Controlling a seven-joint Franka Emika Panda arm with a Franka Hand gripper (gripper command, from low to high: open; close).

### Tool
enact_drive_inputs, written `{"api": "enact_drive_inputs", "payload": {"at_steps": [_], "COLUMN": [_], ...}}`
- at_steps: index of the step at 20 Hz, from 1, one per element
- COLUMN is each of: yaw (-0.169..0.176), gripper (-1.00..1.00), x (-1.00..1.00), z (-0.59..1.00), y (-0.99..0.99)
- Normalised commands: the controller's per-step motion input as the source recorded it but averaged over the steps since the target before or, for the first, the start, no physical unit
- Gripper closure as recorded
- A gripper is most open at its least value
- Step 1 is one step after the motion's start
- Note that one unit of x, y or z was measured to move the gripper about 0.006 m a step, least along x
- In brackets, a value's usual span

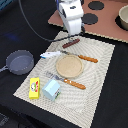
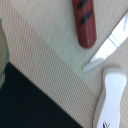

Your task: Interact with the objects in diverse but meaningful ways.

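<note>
On the woven placemat (image 1: 95,60) lie a red sausage (image 1: 70,43) near its far edge, a white-and-blue tube (image 1: 50,54) at the edge toward the exterior view's left, a knife (image 1: 80,56), a round tan plate (image 1: 69,65) at centre and a fork (image 1: 66,80). The pale blue carton (image 1: 51,89) and yellow box (image 1: 34,88) stand side by side at the near corner; the dark grey frying pan (image 1: 20,62) sits off the mat on the black table (image 1: 110,105). The gripper (image 1: 76,34) hangs just above the sausage, its fingers wide open.
</note>
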Motion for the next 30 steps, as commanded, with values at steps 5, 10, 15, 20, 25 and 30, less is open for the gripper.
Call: {"api": "enact_drive_inputs", "payload": {"at_steps": [5,10,15,20,25,30], "yaw": [-0.033,-0.075,-0.097,-0.069,-0.045,-0.004], "gripper": [-1.0,-1.0,-1.0,-1.0,-1.0,-1.0], "x": [-0.75,-0.73,-0.55,-0.53,-0.45,-0.11], "z": [0.06,0.13,0.54,0.41,0.23,0.04], "y": [-0.42,-0.39,-0.46,-0.52,-0.62,-0.73]}}
